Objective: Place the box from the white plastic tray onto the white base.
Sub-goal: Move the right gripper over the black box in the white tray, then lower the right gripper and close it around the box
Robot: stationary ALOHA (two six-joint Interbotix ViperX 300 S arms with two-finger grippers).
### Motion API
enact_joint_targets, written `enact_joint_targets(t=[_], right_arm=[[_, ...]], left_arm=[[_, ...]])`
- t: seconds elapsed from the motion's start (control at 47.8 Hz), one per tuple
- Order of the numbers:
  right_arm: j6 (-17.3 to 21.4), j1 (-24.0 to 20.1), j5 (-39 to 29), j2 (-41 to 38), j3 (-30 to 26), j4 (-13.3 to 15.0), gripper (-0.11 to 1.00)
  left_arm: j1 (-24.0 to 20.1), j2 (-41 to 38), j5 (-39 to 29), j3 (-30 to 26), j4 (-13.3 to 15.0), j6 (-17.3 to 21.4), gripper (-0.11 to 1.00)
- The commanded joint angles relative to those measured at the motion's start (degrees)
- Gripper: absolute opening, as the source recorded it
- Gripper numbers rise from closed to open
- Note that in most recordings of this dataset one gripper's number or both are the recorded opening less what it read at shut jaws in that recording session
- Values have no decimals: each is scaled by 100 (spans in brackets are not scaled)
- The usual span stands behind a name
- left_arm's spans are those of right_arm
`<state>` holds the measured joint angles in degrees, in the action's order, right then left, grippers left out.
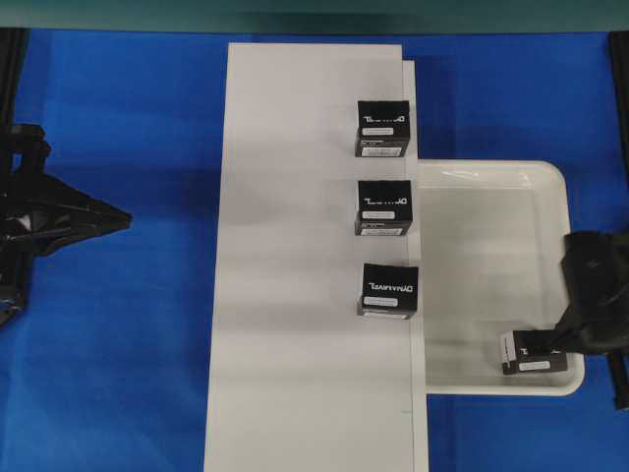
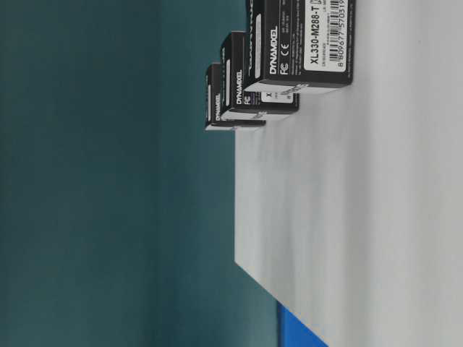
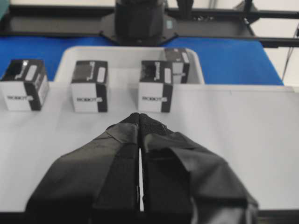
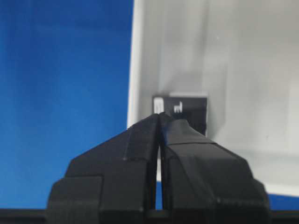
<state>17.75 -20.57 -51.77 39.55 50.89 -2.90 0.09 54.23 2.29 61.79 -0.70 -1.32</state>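
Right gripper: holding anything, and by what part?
Nothing held. The right gripper is shut and empty, just above the box, which lies in the white plastic tray.

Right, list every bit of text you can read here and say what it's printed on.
"DYNAMIXEL": side of the nearest logo box, and repeated on the two boxes behind it.
"XL330-M288-T": label on that same box.
"FC" and "CE" marks: same side, beside the brand.
Barcode digits along that label: cut off, not fully readable.
"ROBOT...": white ends of the three boxes on the base; the rest is blurred.
The box in the tray: white mark and label too small.
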Motion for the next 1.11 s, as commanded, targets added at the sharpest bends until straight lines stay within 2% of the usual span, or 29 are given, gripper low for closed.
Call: enact_joint_targets(t=[0.0,0.272,0.398,0.482,0.67,0.754,1.089], right_arm=[[53,-35,-132,-334,-62,-26,2],[105,-44,-44,-721,26,-26,4],[211,-44,-88,-703,79,-35,15],[334,-35,-105,-694,141,-44,30],[738,-79,-149,-896,387,-44,84],[729,-97,-149,-1090,413,-26,98],[738,-70,141,-1459,501,114,100]], left_arm=[[-18,-35,18,-158,-9,-18,-3],[-18,-44,18,-167,-9,-44,-3],[-18,-44,18,-158,-9,-132,-3],[-18,-44,18,-158,-9,-185,-3],[-18,-44,18,-167,-9,-193,-3],[-18,-44,18,-158,-9,-193,-3],[-18,-44,18,-158,-9,-193,-3]])
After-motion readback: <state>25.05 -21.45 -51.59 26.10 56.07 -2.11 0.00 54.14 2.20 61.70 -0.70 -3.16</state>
